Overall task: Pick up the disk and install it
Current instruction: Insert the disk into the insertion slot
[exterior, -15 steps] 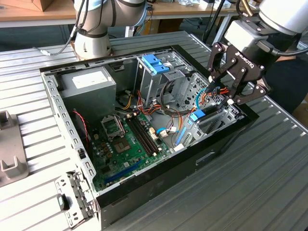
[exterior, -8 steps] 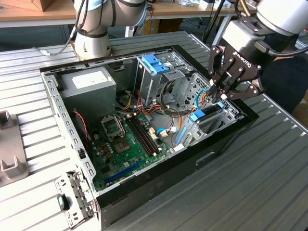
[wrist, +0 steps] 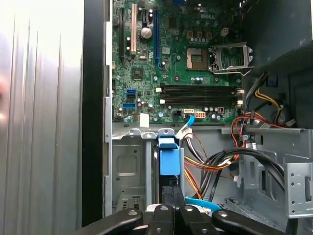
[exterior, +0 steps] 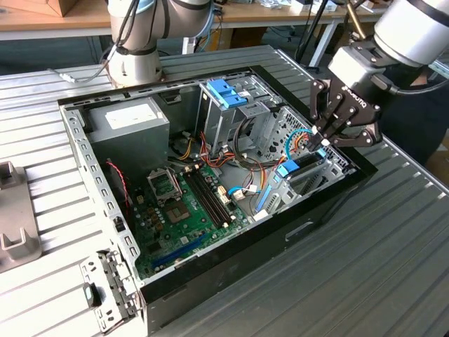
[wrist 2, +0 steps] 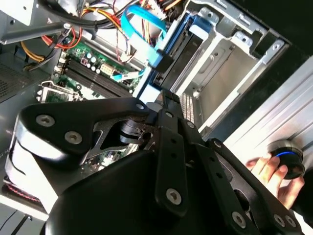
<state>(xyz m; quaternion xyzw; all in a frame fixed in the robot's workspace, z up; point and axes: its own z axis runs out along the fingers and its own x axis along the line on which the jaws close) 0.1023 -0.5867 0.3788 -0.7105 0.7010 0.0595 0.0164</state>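
The ribbed metal desk is carrying an open computer case lying on its side, its lid off so that the inside is reachable from above. Within it, the green motherboard is covering the floor of the case, a grey power supply is sitting in the corner toward the exterior view's left, and a metal drive cage with a blue latch is standing at the far side. The disk, framed in its light blue carrier, is standing on edge in the narrow bay at the case's corner on the exterior view's right, apparently lined up to slide down the bay's rails. The claw is hanging just above that bay, its fingers drawn together over the carrier's upper edge, fully shut and not holding the disk. In the second wrist view a person's hand is resting by a round knob on the desk
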